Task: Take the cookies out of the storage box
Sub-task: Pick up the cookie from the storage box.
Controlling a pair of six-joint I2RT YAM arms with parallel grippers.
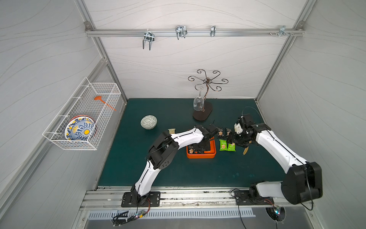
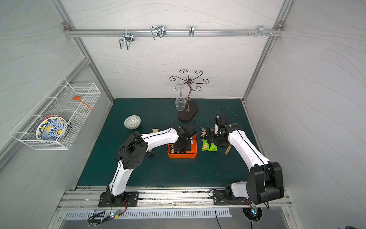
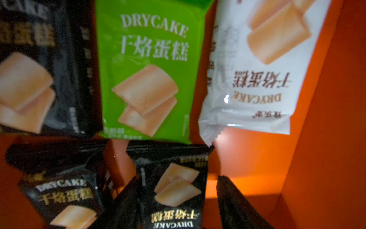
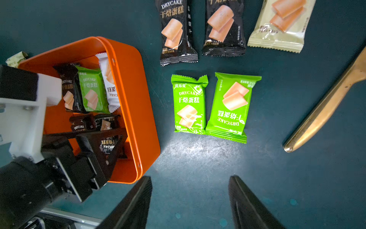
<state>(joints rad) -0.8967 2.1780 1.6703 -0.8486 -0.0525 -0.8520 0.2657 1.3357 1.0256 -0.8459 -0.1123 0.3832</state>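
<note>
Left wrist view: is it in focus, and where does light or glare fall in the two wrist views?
Left wrist view: soft blur throughout, yet the print on the green packet stays readable; a warm glow lies on the storage box floor. Right wrist view: sharper, with a pale glare patch on the mat beside two green packets.

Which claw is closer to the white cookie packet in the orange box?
Left. The left gripper is down inside the storage box, close beside the white packet; the right gripper hangs over the mat outside the box, near two green packets.
</note>
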